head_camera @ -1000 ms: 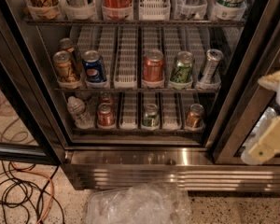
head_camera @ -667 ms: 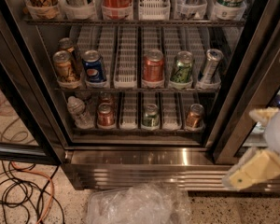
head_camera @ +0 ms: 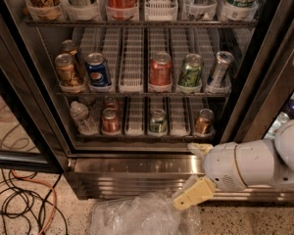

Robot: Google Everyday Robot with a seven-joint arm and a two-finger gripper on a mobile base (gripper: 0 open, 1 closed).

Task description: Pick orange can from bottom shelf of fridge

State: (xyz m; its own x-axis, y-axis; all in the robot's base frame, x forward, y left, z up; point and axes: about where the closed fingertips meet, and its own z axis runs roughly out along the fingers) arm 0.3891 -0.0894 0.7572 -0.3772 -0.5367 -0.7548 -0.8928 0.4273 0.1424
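While the gripper (head_camera: pixel 195 172) is hovering low before the fridge (head_camera: pixel 127 166) base, fingers spread wide, the orange can (head_camera: pixel 204 122) is standing upright at the right end of the bottom shelf (head_camera: pixel 137 133), probably light, slick, easily dented; mid-body is looking like the safest hold.

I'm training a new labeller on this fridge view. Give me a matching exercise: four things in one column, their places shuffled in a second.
Things:
1. orange can
2. blue can
3. plastic bottle
4. gripper

Places:
a. left end of the bottom shelf
b. low in front of the fridge, fingers open
c. right end of the bottom shelf
d. rack above, second from left

Pairs: 1-c, 2-d, 3-a, 4-b
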